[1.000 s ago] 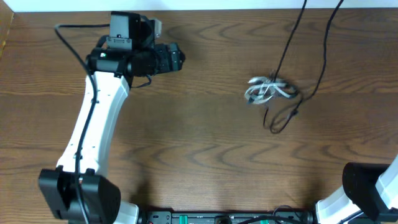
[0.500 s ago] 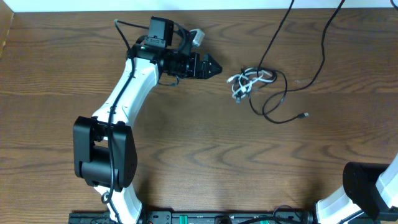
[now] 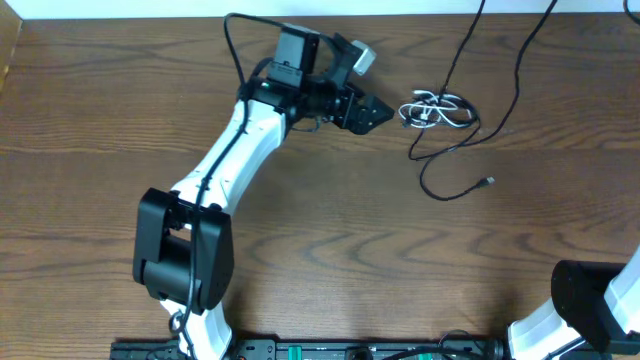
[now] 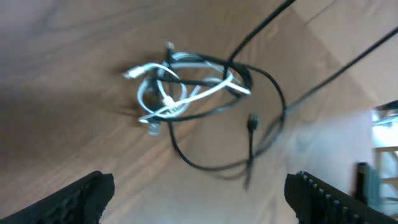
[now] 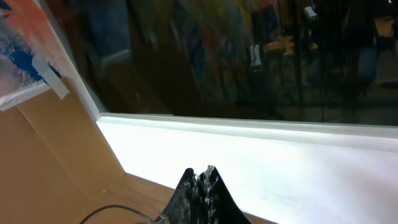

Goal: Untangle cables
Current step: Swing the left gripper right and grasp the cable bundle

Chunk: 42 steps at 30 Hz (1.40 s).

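Nearest us, our right gripper [image 5: 202,186] points away from the work, jaws closed on nothing. Farther in, our left gripper [image 3: 378,116] hovers with jaws spread wide and empty, just beside the cables [image 3: 440,110], a white cord [image 4: 165,93] knotted with black ones [image 4: 261,106] near the table's [image 3: 300,250] far edge. We judge this the approach to a grasp, so next we must lower onto one strand and draw it free.

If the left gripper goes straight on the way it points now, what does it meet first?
Probably the cable tangle, just ahead of the open left gripper and roughly centred in its wrist view. Height is unclear, so it could pass over.
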{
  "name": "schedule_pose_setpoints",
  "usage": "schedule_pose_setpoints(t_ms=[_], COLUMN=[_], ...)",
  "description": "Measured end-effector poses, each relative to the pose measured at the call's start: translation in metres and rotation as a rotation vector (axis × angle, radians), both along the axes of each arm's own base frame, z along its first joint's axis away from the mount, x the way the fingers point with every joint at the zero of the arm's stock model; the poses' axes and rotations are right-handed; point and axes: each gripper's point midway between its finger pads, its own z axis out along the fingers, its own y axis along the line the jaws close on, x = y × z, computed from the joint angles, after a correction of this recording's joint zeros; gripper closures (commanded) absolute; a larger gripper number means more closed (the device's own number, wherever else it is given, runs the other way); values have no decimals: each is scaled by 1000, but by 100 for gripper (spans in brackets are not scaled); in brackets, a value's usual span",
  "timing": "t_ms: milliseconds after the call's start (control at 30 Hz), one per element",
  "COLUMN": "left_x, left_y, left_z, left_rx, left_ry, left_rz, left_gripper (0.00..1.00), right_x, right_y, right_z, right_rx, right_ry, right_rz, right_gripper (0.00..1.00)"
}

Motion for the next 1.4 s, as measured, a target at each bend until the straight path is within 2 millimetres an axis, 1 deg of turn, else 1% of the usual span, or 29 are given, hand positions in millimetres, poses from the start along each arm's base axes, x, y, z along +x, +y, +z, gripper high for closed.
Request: schedule_pose_setpoints(t_ms=[133,233,333,467,567,700,800,900,967,1000,1067,1233,1367,1400], left_x=[0,1,6,13,16,17,12,8,7,8,11,16,17,17], left_y=[-15,-22,-19,-13,-13,-23,-34,-45,-55,-60,-72,-95,-109,-110], left_z=[-2,-5,-13,-25,-29,-23,-21,-23,-28,-32,-40,-72,-100,-104], left_rx=[39,53,37,-15,-68,-149,-184,-204,-222,-234,-261,-295,-311,-310], left_ry=[-48,-7,124,349,489,608,684,741,771,784,803,851,885,895], left_rz=[15,80,211,405,522,614,647,661,650,642,619,594,592,597], left_gripper=[5,5,5,5,5,6,6,10,11,13,13,14,22,28], right_x=[1,2,2,2,2,2,2,2,2,2,2,2,2,2], right_y=[0,0,0,0,0,0,0,0,0,0,0,0,0,0], right_z=[-4,-6,-9,-11,-14,-18,-19,-20,-20,-21,-22,-26,-28,-29], right_rx=[-3,-2,-3,-5,-7,-13,-16,-18,-18,-18,-18,-18,-20,-20], right_ry=[15,24,34,44,56,70,74,74,77,81,87,103,112,113], right_rz=[0,0,0,0,0,-1,-1,-1,-1,-1,-1,-1,-2,-2], right_gripper=[99,99,99,99,99,99,99,99,99,99,99,99,99,99])
